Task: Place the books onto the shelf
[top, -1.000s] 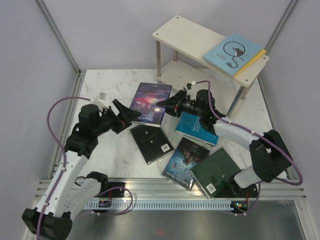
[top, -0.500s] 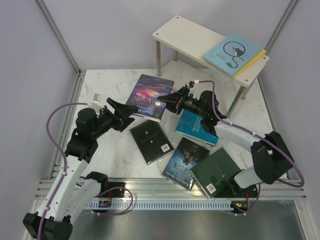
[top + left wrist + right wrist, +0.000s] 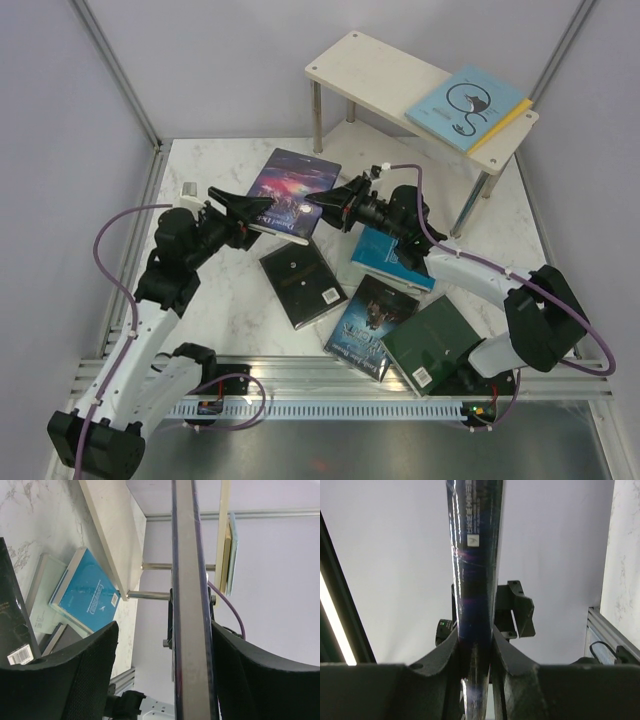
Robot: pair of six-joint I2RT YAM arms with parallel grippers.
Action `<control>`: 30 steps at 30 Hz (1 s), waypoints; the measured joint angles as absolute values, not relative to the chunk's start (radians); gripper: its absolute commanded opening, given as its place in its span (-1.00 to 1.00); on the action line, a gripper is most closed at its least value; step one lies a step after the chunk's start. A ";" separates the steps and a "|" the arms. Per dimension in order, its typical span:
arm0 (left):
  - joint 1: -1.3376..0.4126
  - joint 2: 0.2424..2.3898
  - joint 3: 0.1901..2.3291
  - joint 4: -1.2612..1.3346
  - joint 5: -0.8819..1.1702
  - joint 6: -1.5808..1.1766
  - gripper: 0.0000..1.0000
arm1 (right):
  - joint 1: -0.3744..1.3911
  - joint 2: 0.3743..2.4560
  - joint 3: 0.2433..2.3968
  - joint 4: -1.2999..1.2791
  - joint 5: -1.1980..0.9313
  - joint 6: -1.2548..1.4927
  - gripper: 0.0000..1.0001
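Right jaws are clamped tight on one edge of the galaxy book, holding it off the desk near the middle of the far edge. The left jaws stand wide on either side of the opposite edge. The left wrist view shows a gap on one side, so they are not gripping it yet. To me it looks like a hand-over or a two-armed carry being set up.

As for progress, it seems early. The shelf stands at the far right corner, and its top board carries two books at the right end, a pale blue one lying on a yellow one. What shows of the lower board looks bare.

Left on the desk are the black book in the middle, the cyan book just right of it with a mint one under it, and the dark blue and green books overlapping at the near edge. So I count two shelved, one in the air and five to go.
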State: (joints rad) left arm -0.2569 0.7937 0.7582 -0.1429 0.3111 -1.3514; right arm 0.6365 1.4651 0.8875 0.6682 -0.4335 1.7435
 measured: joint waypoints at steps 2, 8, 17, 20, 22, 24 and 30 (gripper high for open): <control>-0.266 0.811 0.773 -0.141 0.293 -1.359 0.41 | 0.654 1.468 0.902 0.659 -0.411 1.743 -1.00; -0.301 0.826 0.813 -0.125 0.245 -1.373 0.19 | 0.675 1.487 0.979 0.599 -0.361 1.729 -1.00; -0.320 0.826 0.833 -0.152 0.210 -1.375 0.13 | 0.697 1.488 1.036 0.463 -0.305 1.686 -1.00; -0.333 0.827 0.836 -0.163 0.205 -1.375 0.11 | 0.705 1.492 1.063 0.416 -0.282 1.671 -1.00; -0.343 0.831 0.841 -0.168 0.197 -1.375 0.06 | 0.710 1.502 1.087 0.397 -0.277 1.664 -1.00; -0.349 0.838 0.846 -0.173 0.186 -1.378 -0.18 | 0.715 1.516 1.111 0.385 -0.273 1.657 -1.00; -0.351 0.868 0.889 -0.168 0.180 -1.423 -0.87 | 0.717 1.530 1.123 0.378 -0.259 1.664 -1.00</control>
